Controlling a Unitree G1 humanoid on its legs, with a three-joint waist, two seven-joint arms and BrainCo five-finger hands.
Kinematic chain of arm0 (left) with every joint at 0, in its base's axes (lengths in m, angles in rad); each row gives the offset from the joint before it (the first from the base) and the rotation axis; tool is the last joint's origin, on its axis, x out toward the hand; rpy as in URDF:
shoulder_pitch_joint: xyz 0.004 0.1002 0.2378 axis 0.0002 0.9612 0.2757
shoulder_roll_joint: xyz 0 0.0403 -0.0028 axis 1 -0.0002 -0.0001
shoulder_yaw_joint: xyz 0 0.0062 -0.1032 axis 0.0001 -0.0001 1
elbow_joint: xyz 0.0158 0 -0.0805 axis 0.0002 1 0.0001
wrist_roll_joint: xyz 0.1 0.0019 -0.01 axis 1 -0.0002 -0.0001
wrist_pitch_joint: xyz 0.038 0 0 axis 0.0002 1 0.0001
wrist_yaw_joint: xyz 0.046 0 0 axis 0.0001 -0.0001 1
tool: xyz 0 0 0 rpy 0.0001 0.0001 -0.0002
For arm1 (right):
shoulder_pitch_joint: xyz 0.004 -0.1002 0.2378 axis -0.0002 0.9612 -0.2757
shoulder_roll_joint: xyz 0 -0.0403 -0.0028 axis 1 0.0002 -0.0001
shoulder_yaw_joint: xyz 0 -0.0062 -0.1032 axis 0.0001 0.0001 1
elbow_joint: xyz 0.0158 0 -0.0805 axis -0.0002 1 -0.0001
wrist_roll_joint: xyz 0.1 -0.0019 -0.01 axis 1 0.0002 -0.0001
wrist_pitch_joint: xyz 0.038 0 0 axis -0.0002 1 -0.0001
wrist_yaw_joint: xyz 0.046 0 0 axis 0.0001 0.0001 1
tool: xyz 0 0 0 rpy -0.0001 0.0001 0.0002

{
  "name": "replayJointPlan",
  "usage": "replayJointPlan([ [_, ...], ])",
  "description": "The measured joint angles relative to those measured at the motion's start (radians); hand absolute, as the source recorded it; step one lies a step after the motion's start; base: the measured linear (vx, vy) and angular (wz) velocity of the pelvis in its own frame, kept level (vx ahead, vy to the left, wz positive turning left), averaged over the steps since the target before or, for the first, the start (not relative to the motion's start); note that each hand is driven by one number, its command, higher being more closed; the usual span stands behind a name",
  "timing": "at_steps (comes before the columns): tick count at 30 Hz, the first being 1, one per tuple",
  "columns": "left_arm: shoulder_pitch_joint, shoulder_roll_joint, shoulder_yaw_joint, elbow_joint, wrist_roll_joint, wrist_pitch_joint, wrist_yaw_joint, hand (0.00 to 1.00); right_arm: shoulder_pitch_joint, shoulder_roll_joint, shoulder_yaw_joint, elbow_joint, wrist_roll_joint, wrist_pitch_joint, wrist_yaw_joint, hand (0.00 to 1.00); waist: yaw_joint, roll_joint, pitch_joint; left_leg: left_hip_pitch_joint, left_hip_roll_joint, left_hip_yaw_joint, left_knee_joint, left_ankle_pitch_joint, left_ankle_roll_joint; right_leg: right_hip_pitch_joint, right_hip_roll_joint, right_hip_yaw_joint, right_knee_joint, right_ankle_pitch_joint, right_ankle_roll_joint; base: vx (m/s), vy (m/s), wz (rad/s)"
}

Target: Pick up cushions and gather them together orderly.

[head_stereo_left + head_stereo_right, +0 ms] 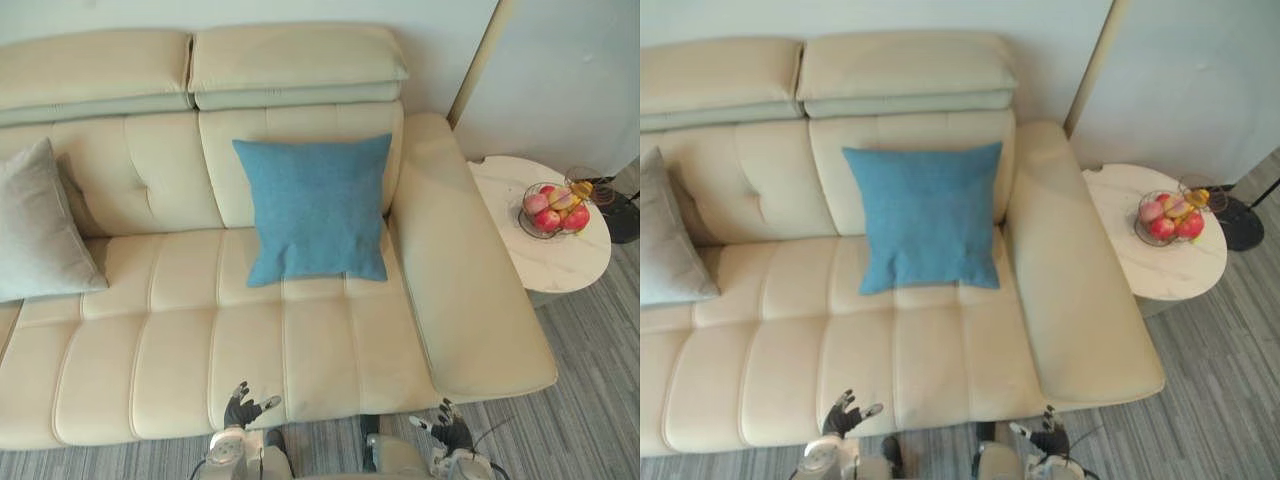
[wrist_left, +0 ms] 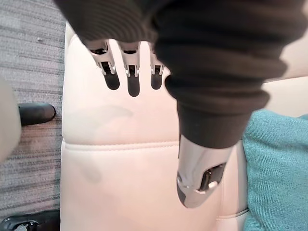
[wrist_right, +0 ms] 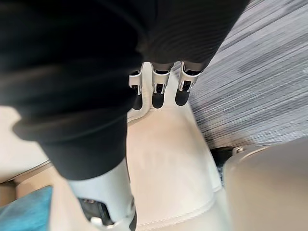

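Blue cushion (image 1: 317, 208) leans on sofa (image 1: 180, 340) back beside right armrest (image 1: 470, 300); grey cushion (image 1: 35, 225) at left edge, bare seat between. Left hand (image 1: 241, 408), right hand (image 1: 450, 430) at front edge, fingers straight, empty.

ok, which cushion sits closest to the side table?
The blue cushion, propped against the backrest beside the armrest; the grey cushion is further left on the sofa.

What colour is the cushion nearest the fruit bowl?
Blue: the square fabric cushion shows best in the left eye view.
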Motion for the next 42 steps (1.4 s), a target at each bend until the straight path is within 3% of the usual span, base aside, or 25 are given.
replayJointPlan([
  [7, -0.044, 0.035, -0.003, 0.010, 0.024, 0.003, -0.001, 0.00, -0.098, -0.002, 0.018, 0.057, -0.001, 0.011, 0.004, 0.00, -0.003, -0.007, 0.002, -0.010, -0.017, 0.022, 0.021, -0.006, 0.013, -0.061, -0.011, 0.026, 0.078, 0.010, 0.002, -0.02, 0.043, -0.19],
  [9, -0.079, 0.038, 0.000, 0.005, 0.034, 0.004, -0.002, 0.00, -0.112, -0.002, 0.046, 0.055, -0.001, 0.015, 0.003, 0.00, 0.006, -0.015, 0.008, -0.019, -0.008, 0.021, 0.013, 0.008, 0.057, -0.053, -0.013, 0.035, 0.051, 0.063, 0.045, -0.15, 0.035, -0.09],
  [10, -0.083, 0.040, 0.001, 0.002, 0.037, 0.004, -0.002, 0.00, -0.117, -0.001, 0.046, 0.054, -0.001, 0.015, 0.003, 0.00, 0.007, -0.012, 0.011, -0.023, -0.001, 0.026, 0.013, 0.008, 0.057, -0.057, -0.010, 0.032, 0.079, 0.044, 0.045, -0.16, 0.046, 0.17],
  [11, -0.097, 0.042, -0.002, -0.012, 0.044, 0.006, -0.003, 0.00, -0.135, 0.005, 0.045, 0.055, -0.002, 0.021, 0.004, 0.00, -0.002, -0.021, 0.018, -0.037, -0.010, 0.004, 0.018, 0.025, 0.057, -0.128, -0.033, 0.016, 0.407, -0.147, 0.020, -0.09, -0.014, 0.62],
  [12, -0.095, 0.048, -0.003, -0.027, 0.047, 0.007, -0.004, 0.00, -0.123, 0.009, 0.044, 0.057, -0.002, 0.024, 0.005, 0.00, -0.007, -0.035, 0.017, -0.035, -0.027, -0.022, 0.018, 0.046, 0.062, -0.145, -0.059, 0.013, 0.662, -0.237, 0.053, -0.07, -0.016, 0.72],
  [13, -0.093, 0.048, -0.002, -0.031, 0.047, 0.007, -0.004, 0.00, -0.119, 0.010, 0.044, 0.057, -0.002, 0.025, 0.005, 0.00, -0.007, -0.043, 0.013, -0.039, -0.032, -0.028, 0.021, 0.052, 0.066, -0.140, -0.066, 0.013, 0.706, -0.245, 0.063, -0.10, -0.123, 0.79],
  [14, -0.079, 0.059, -0.001, -0.038, 0.047, 0.008, -0.003, 0.00, -0.115, 0.012, 0.044, 0.058, -0.002, 0.025, 0.007, 0.00, -0.005, -0.064, -0.001, -0.072, -0.044, -0.049, 0.054, 0.056, 0.066, -0.111, -0.081, 0.029, 0.774, -0.254, 0.097, -0.11, -0.117, 0.44],
  [15, -0.080, 0.065, 0.002, -0.040, 0.047, 0.008, -0.002, 0.00, -0.116, 0.014, 0.044, 0.059, -0.002, 0.025, 0.007, 0.00, -0.002, -0.083, -0.009, -0.101, -0.046, -0.053, 0.082, 0.058, 0.063, -0.104, -0.077, 0.053, 0.743, -0.277, 0.126, -0.15, -0.146, 0.31],
  [16, -0.080, 0.066, 0.012, -0.038, 0.047, 0.015, 0.001, 0.00, -0.134, 0.010, 0.043, 0.059, -0.002, 0.025, 0.007, 0.00, 0.005, -0.080, -0.009, -0.125, -0.041, -0.060, 0.095, 0.064, 0.054, -0.104, -0.052, 0.058, 0.708, -0.278, 0.130, -0.17, -0.072, -0.11],
  [17, -0.080, 0.060, 0.016, -0.036, 0.047, 0.024, 0.002, 0.00, -0.154, 0.003, 0.043, 0.055, -0.002, 0.022, 0.005, 0.00, 0.020, -0.054, -0.001, -0.135, -0.022, -0.062, 0.075, 0.082, 0.045, -0.087, -0.018, 0.065, 0.635, -0.275, 0.129, -0.22, -0.082, -0.21],
  [18, -0.080, 0.041, 0.014, -0.035, 0.047, 0.025, 0.002, 0.00, -0.176, -0.003, 0.042, 0.054, -0.002, 0.020, -0.001, 0.00, 0.035, -0.040, 0.007, -0.149, 0.004, -0.056, 0.046, 0.121, 0.045, -0.052, -0.001, 0.078, 0.564, -0.307, 0.089, -0.23, -0.100, -0.13],
  [20, -0.098, 0.029, 0.007, -0.034, 0.047, 0.027, 0.004, 0.00, -0.194, 0.010, 0.043, 0.038, -0.001, 0.020, -0.007, 0.00, 0.044, -0.068, 0.023, -0.203, -0.004, -0.049, 0.095, 0.127, 0.040, -0.051, -0.014, 0.076, 0.518, -0.382, 0.028, -0.29, -0.211, -0.05],
  [21, -0.101, 0.023, 0.000, -0.035, 0.047, 0.027, 0.004, 0.00, -0.194, 0.012, 0.043, 0.024, -0.001, 0.019, -0.008, 0.00, 0.049, -0.062, 0.026, -0.221, 0.006, -0.052, 0.113, 0.128, 0.035, -0.046, -0.008, 0.068, 0.488, -0.390, 0.013, -0.42, -0.228, -0.03],
  [22, -0.101, 0.003, -0.014, -0.026, 0.047, 0.028, 0.002, 0.00, -0.201, 0.008, 0.043, 0.006, 0.000, 0.008, -0.013, 0.00, 0.048, -0.020, 0.060, -0.235, 0.037, -0.077, 0.144, 0.134, 0.016, -0.008, 0.026, 0.038, 0.432, -0.377, -0.032, -0.33, -0.129, 0.08],
  [23, -0.101, -0.010, -0.027, -0.026, 0.048, 0.028, 0.000, 0.00, -0.199, 0.009, 0.042, 0.009, 0.000, 0.007, -0.016, 0.00, 0.038, -0.008, 0.069, -0.232, 0.050, -0.092, 0.141, 0.142, 0.007, -0.002, 0.040, 0.021, 0.437, -0.373, -0.039, -0.34, -0.123, 0.20],
  [25, -0.086, -0.022, -0.045, -0.026, 0.048, 0.030, -0.001, 0.00, -0.178, 0.010, 0.043, 0.017, 0.002, 0.008, -0.019, 0.00, 0.029, -0.005, 0.072, -0.217, 0.058, -0.111, 0.101, 0.161, -0.008, -0.002, 0.049, -0.003, 0.449, -0.366, -0.052, -0.30, -0.117, 0.37],
  [26, -0.075, -0.020, -0.056, -0.025, 0.048, 0.031, -0.001, 0.00, -0.157, 0.014, 0.041, 0.017, 0.010, 0.008, -0.024, 0.00, 0.016, -0.018, 0.065, -0.223, 0.058, -0.114, 0.068, 0.156, -0.008, -0.015, 0.037, -0.032, 0.430, -0.353, -0.073, -0.31, -0.094, 0.50],
  [28, -0.080, -0.019, -0.062, -0.024, 0.048, 0.032, -0.001, 0.00, -0.148, 0.019, 0.008, 0.018, 0.019, 0.009, -0.024, 0.00, 0.003, -0.028, 0.069, -0.259, 0.048, -0.114, 0.172, 0.143, 0.018, -0.039, 0.013, -0.054, 0.419, -0.339, -0.096, -0.25, 0.009, 0.35],
  [29, -0.078, -0.020, -0.070, -0.015, 0.048, 0.034, -0.001, 0.00, -0.134, 0.011, -0.002, 0.020, 0.020, 0.008, -0.024, 0.00, 0.002, -0.028, 0.065, -0.259, 0.043, -0.113, 0.271, 0.102, 0.043, -0.052, 0.003, -0.058, 0.401, -0.314, -0.097, -0.18, 0.058, 0.07],
  [31, -0.077, -0.018, -0.071, -0.006, 0.048, 0.036, -0.001, 0.00, -0.120, 0.008, -0.001, 0.028, 0.020, 0.009, -0.023, 0.00, 0.001, -0.019, 0.061, -0.241, 0.048, -0.113, 0.334, 0.014, 0.045, -0.061, 0.001, -0.057, 0.384, -0.293, -0.085, -0.10, 0.128, -0.02],
  [33, -0.067, -0.018, -0.072, 0.013, 0.049, 0.040, -0.002, 0.00, -0.098, 0.006, -0.001, 0.047, 0.020, 0.014, -0.016, 0.00, -0.001, 0.001, 0.051, -0.177, 0.049, -0.110, 0.306, -0.083, 0.011, -0.068, 0.005, -0.041, 0.380, -0.276, -0.048, -0.06, 0.204, -0.10],
  [35, -0.049, -0.010, -0.081, 0.029, 0.050, 0.041, -0.006, 0.00, -0.085, 0.029, 0.001, 0.069, 0.020, 0.022, -0.007, 0.00, 0.000, -0.014, 0.038, -0.142, 0.024, -0.076, 0.262, -0.078, 0.021, -0.049, -0.008, -0.002, 0.340, -0.253, -0.014, -0.02, 0.192, -0.31],
  [39, -0.026, -0.001, -0.112, 0.033, 0.052, 0.041, -0.008, 0.00, -0.045, 0.028, -0.017, 0.080, 0.020, 0.023, -0.002, 0.00, -0.015, 0.000, -0.036, -0.076, -0.048, -0.052, 0.118, -0.026, 0.063, 0.021, -0.052, 0.016, 0.171, -0.157, 0.023, 0.04, 0.176, -0.06],
  [42, -0.028, 0.000, -0.120, 0.055, 0.070, 0.041, -0.009, 0.00, -0.047, 0.028, -0.039, 0.108, 0.019, 0.027, 0.003, 0.00, -0.015, 0.005, -0.048, -0.052, -0.077, -0.046, 0.054, 0.006, 0.077, 0.048, -0.069, 0.016, 0.104, -0.120, 0.034, 0.05, 0.075, 0.01],
])
